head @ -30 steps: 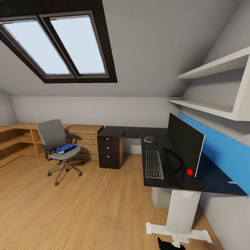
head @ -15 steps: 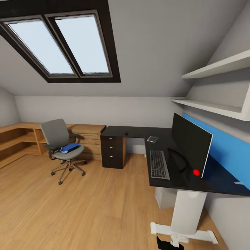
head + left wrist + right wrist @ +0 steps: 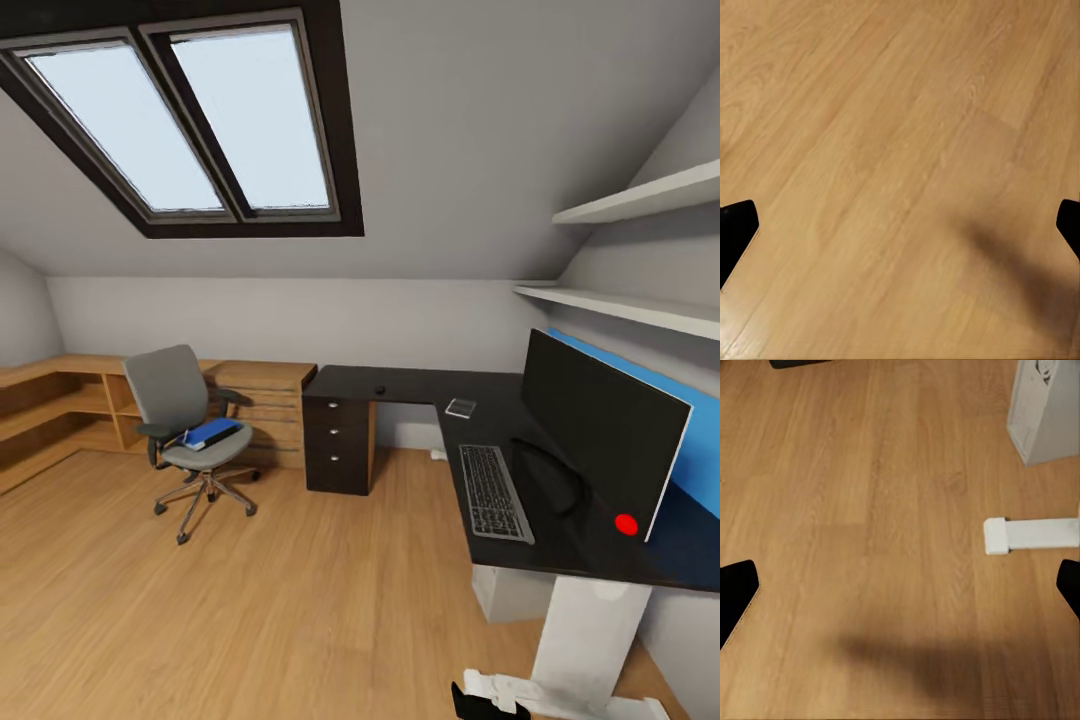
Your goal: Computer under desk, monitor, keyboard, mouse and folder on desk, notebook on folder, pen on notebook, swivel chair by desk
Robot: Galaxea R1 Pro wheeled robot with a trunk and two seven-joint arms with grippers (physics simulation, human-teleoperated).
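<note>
Both my claws hang wide over bare wooden floor [image 3: 885, 150]. The folder [image 3: 212, 433] lies on the swivel chair [image 3: 185, 415], well apart from the desk [image 3: 420, 385] bearing the monitor [image 3: 600, 430] and the keyboard [image 3: 493, 492].

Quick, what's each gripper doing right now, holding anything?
Left gripper: open, empty, over bare wooden floor.
Right gripper: open, empty, near the desk's white foot.

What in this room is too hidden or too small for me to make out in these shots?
- Small dark item on the far desk, head view: too small to identify.
- Monitor stand base: hidden in shadow against the black top.
- Notebook: too small to show any pen.
- White box, right wrist view: cut off by the frame edge.
</note>
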